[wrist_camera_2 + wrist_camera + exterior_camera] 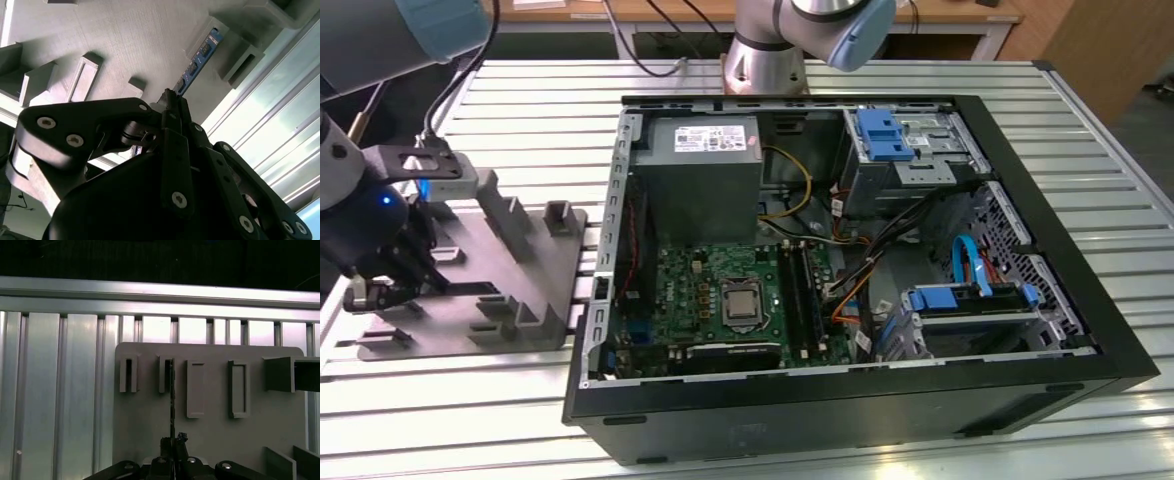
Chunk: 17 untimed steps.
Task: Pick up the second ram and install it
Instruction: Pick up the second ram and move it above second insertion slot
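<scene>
- At the exterior view's far left, my gripper (400,290) is down at the grey holder plate (547,265) on the slatted table (480,400). The arm (440,25) reaches in from above that edge, with the wrist low over the plate.
- In the second wrist view the fingers (175,150) are drawn together around the middle of the second ram (200,55), so I read the grip as closed on it.
- In the first wrist view the stick runs edge-on away from the gripper, and its far end sits clear of the plate's slots. I judge this to be the pick-up step: gripped, and already lifted free.
- By my judgement, the lift called for a straight pull out of the slots with the stick kept level, so that it would not bind or twist.
- Further right stands the open computer case (854,410), well apart from the gripper. The green board (707,300) and its long black slots (798,300) lie inside it. I cannot tell whether a slot is already filled.
</scene>
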Each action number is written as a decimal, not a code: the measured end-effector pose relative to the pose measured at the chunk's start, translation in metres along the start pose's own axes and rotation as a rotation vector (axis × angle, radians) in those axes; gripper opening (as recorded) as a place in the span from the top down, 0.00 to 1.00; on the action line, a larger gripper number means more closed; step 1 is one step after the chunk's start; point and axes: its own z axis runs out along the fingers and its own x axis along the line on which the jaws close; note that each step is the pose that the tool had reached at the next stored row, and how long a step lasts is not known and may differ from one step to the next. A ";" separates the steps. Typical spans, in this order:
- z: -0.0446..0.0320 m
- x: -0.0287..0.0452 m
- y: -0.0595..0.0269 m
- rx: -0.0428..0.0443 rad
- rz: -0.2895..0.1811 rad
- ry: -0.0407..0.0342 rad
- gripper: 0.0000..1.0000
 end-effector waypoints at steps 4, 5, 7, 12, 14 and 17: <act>-0.0046 -0.0004 0.0002 0.0001 0.000 -0.0043 0.86; -0.0057 -0.0005 0.0002 0.0001 0.000 -0.0052 0.86; -0.0079 -0.0006 0.0003 0.0000 0.000 -0.0069 0.86; -0.0130 -0.0011 0.0005 0.0001 0.000 -0.0120 0.86; -0.0149 -0.0012 0.0006 0.0001 0.000 -0.0144 0.86; -0.0174 -0.0014 0.0007 0.0001 -0.001 -0.0176 0.86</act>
